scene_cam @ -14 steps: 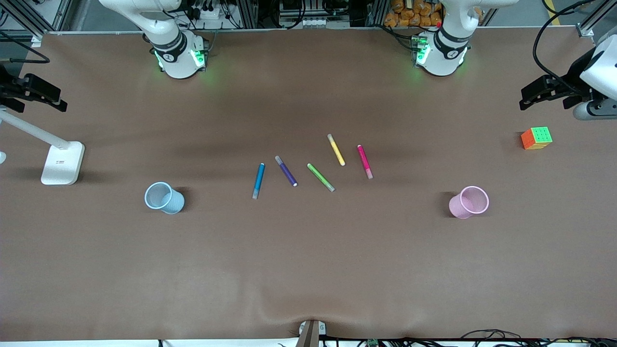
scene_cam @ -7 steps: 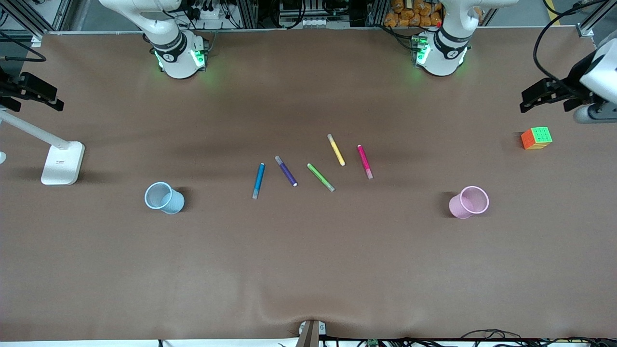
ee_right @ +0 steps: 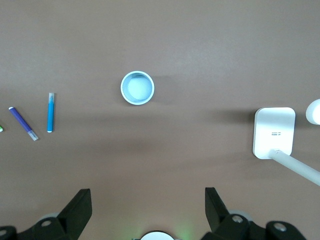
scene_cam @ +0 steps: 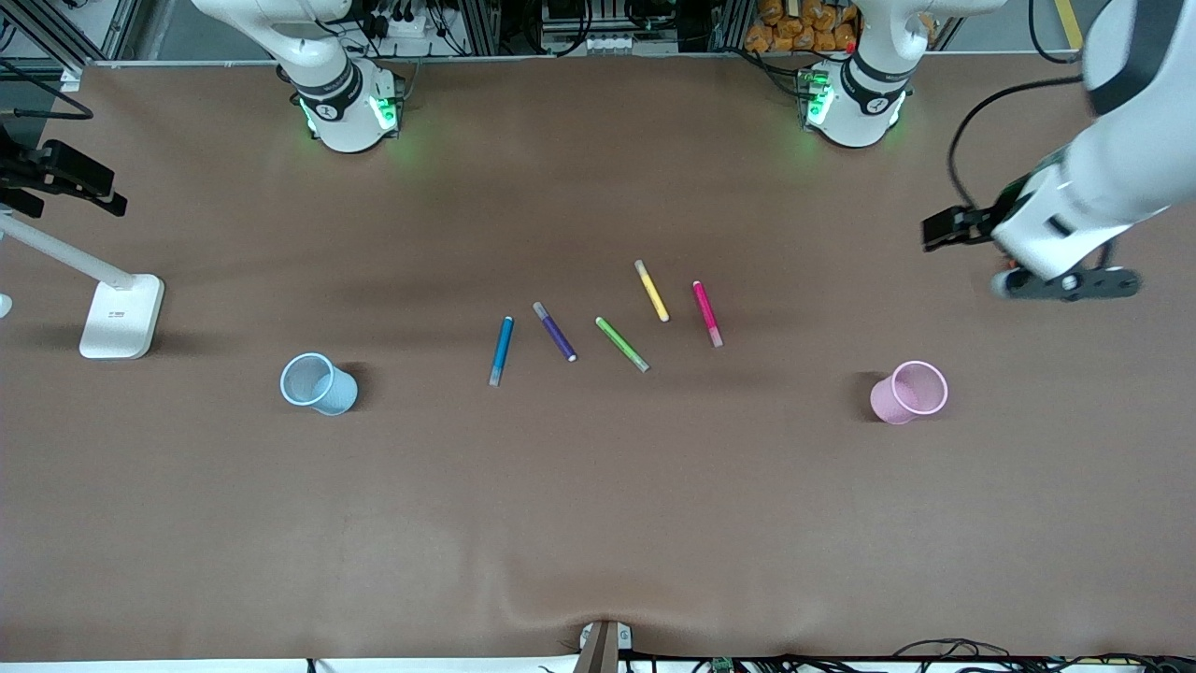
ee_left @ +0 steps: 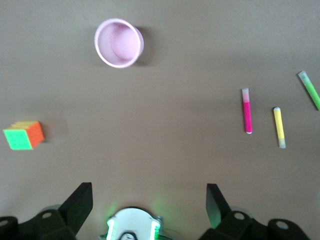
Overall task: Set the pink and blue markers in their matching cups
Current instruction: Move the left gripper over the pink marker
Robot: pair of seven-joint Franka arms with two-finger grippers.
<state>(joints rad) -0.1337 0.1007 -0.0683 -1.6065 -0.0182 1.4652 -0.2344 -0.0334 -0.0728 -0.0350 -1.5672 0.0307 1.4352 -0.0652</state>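
The pink marker [scene_cam: 707, 314] and the blue marker [scene_cam: 502, 350] lie flat in a row of pens at the table's middle. The pink cup [scene_cam: 908, 392] stands toward the left arm's end, the blue cup [scene_cam: 318, 383] toward the right arm's end. My left gripper [ee_left: 149, 192] is open and empty, high over the table, with the pink cup [ee_left: 119, 43] and pink marker [ee_left: 246, 111] below it. My right gripper [ee_right: 148, 195] is open and empty, high over the right arm's end, with the blue cup [ee_right: 137, 88] and blue marker [ee_right: 50, 112] below it.
Purple [scene_cam: 554, 331], green [scene_cam: 621, 343] and yellow [scene_cam: 651, 291] pens lie between the two task markers. A coloured cube [ee_left: 22, 136] sits at the left arm's end, hidden by the left arm [scene_cam: 1103, 178] in the front view. A white lamp base [scene_cam: 121, 316] stands beside the blue cup.
My left arm has swung in from the table's end toward the middle and now covers the cube in the front view. The right gripper has barely moved. The pens and cups lie as before.
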